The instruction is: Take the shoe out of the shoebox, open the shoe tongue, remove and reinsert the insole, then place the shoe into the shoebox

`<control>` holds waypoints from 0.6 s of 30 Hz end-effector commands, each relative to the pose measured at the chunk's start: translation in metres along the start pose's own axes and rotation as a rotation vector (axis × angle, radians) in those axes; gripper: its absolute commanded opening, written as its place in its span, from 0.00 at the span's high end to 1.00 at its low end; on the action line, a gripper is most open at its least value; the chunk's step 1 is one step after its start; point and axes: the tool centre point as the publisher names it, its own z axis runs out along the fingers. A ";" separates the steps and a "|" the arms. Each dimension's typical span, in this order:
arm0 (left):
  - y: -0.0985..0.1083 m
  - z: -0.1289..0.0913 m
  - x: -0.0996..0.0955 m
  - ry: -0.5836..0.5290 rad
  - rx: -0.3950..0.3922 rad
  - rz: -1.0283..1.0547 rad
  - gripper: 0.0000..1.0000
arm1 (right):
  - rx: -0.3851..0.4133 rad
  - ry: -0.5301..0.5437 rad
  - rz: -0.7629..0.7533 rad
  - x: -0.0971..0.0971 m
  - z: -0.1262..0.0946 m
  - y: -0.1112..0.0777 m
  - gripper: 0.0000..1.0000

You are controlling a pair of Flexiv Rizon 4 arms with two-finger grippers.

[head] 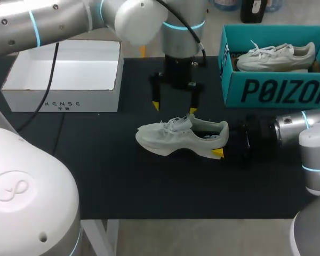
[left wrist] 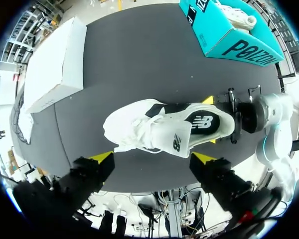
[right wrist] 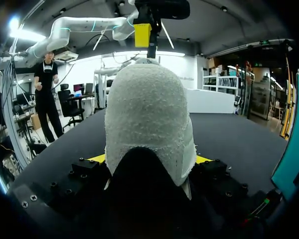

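Black table (head: 96, 176) is being occupied at its middle by the pale shoe (head: 181, 137), standing on its sole, toe toward the left. Its heel is being pinched from both sides by the right gripper (head: 222, 141). Above the shoe, the left gripper (head: 174, 106) is being held with fingers spread, touching nothing. Far right, the teal shoebox (head: 277, 90) is being filled by a second shoe (head: 274, 56); far left, a white box (head: 64, 98) is being borne by the table.

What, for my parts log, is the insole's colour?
Black insole with white logo, clearest in left wrist view.
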 end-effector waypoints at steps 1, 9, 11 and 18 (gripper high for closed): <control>-0.006 0.013 0.016 -0.046 -0.008 -0.010 0.00 | 0.004 -0.002 0.001 0.001 0.002 -0.002 1.00; -0.005 0.039 0.028 -0.101 -0.013 -0.030 0.00 | 0.004 -0.002 0.001 0.001 0.002 -0.002 1.00; -0.004 0.043 0.030 -0.110 -0.018 -0.036 0.00 | 0.004 -0.002 0.001 0.001 0.002 -0.002 1.00; 0.000 0.053 0.026 -0.167 0.000 -0.092 0.00 | 0.004 -0.002 0.001 0.001 0.002 -0.002 1.00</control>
